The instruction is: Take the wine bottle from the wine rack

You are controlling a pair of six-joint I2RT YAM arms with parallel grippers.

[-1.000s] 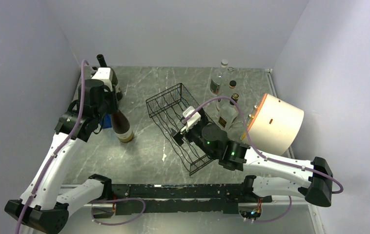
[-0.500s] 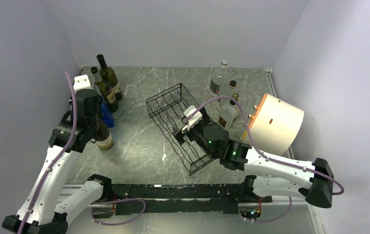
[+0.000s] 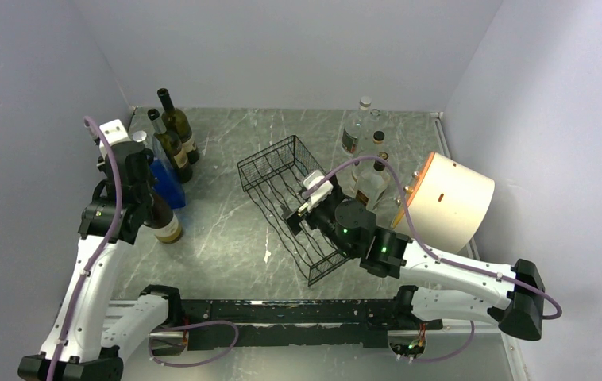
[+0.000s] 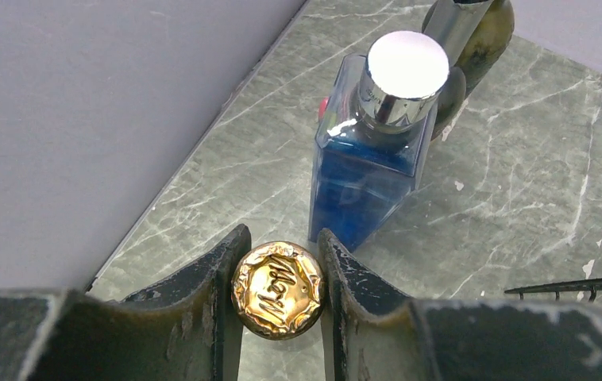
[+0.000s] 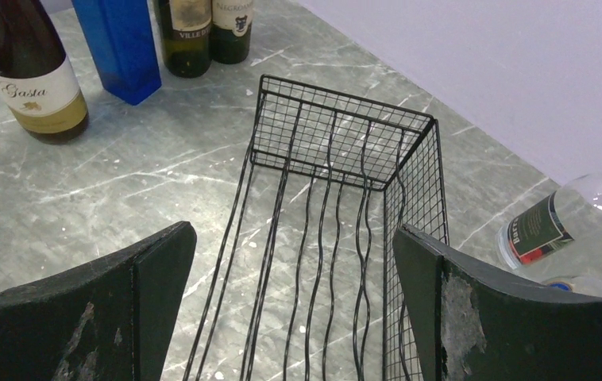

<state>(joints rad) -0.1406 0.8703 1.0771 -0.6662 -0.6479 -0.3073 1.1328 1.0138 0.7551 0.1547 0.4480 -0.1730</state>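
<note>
Crinkled gold-foil top of wine bottle (image 4: 277, 290) pinched in left end effector (image 4: 279, 266); right end effector (image 5: 290, 242) wide at black wavy-wire wine rack (image 5: 337, 135).

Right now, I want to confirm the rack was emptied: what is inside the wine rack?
No bottle shows inside the wine rack: only its wavy wire cradles, with the table seen through them. From above, the open right gripper covers a stretch of it.

Diffuse overhead light is illuminating the scene evenly, and shadows on the desk (image 3: 234, 230) are falling soft. Glare is washing out the silver cap (image 4: 407, 67) beyond the left gripper (image 4: 280, 262); the gold foil top (image 4: 278, 292) between its fingers is glinting. The fingers of the right gripper (image 5: 291, 238) are appearing slightly blurred.
</note>
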